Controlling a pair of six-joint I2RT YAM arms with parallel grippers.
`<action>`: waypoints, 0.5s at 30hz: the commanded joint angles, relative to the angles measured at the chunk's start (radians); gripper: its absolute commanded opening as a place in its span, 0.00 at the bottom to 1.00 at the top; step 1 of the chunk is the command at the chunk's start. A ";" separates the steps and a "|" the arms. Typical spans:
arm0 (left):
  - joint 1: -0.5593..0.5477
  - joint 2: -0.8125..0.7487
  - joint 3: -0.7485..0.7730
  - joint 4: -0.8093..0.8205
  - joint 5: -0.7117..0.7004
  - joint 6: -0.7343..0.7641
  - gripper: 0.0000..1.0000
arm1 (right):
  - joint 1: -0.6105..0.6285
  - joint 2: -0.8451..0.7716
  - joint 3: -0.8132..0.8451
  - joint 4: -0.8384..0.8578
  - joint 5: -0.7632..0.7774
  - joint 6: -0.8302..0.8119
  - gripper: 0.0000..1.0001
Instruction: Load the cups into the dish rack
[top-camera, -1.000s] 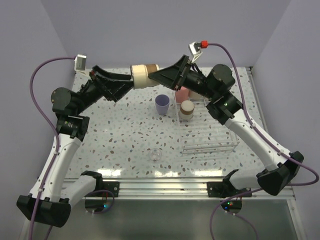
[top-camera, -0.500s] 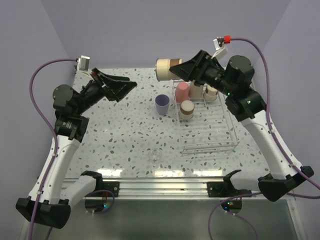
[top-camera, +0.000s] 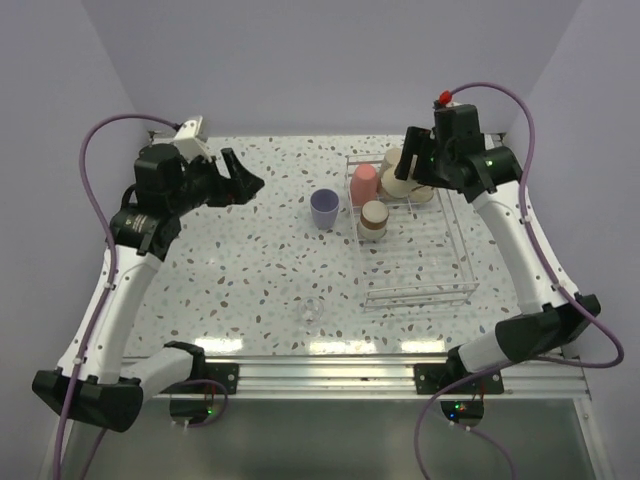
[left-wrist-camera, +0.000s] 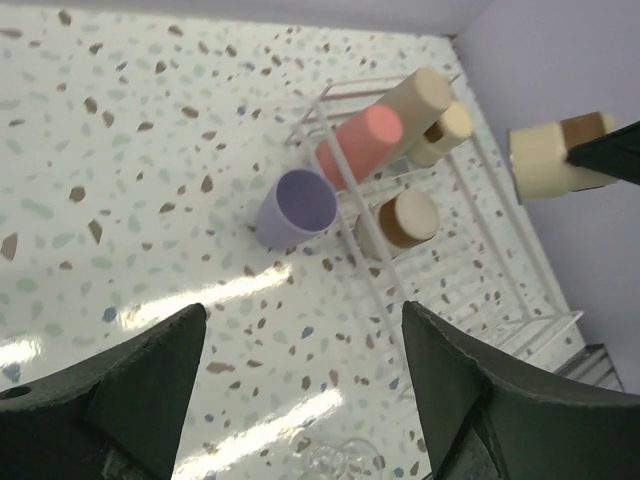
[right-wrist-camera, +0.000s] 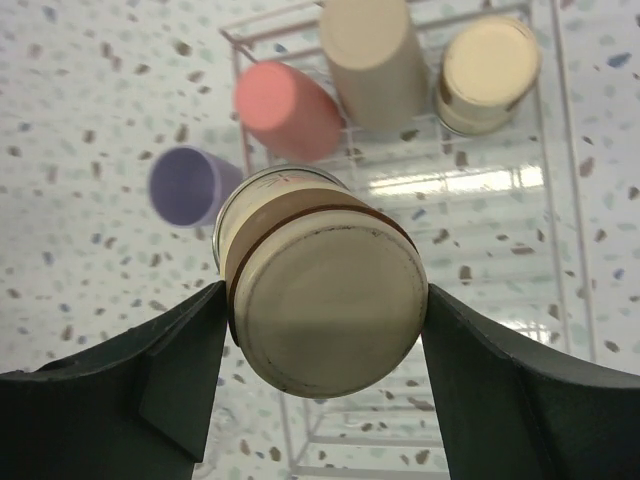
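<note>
My right gripper (top-camera: 403, 176) is shut on a short beige cup with a brown band (right-wrist-camera: 322, 268) and holds it in the air over the far end of the clear dish rack (top-camera: 466, 262). In the rack are a pink-red cup (top-camera: 364, 184), a taller tan cup (right-wrist-camera: 368, 52), a short beige cup (right-wrist-camera: 489, 64) and a brown-banded beige cup (top-camera: 374, 219). A lavender cup (top-camera: 324, 208) stands open end up on the table just left of the rack. My left gripper (top-camera: 243, 178) is open and empty, high over the table's far left.
A small clear glass (top-camera: 313, 310) stands on the speckled table near the front middle. The near half of the rack (left-wrist-camera: 487, 262) holds only its wire dividers. Walls close in the table at the back and both sides.
The beige cup passed from between both grippers to my right gripper alone, which carried it right, over the rack. My left gripper let go and drew back left.
</note>
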 joint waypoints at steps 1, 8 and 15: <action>-0.057 0.045 -0.002 -0.215 -0.153 0.120 0.82 | 0.000 0.011 -0.012 -0.086 0.163 -0.089 0.00; -0.226 0.099 -0.137 -0.197 -0.225 0.090 0.80 | 0.000 0.082 -0.053 -0.066 0.263 -0.139 0.00; -0.228 0.125 -0.175 -0.132 -0.200 0.091 0.80 | 0.002 0.128 -0.172 0.010 0.262 -0.106 0.00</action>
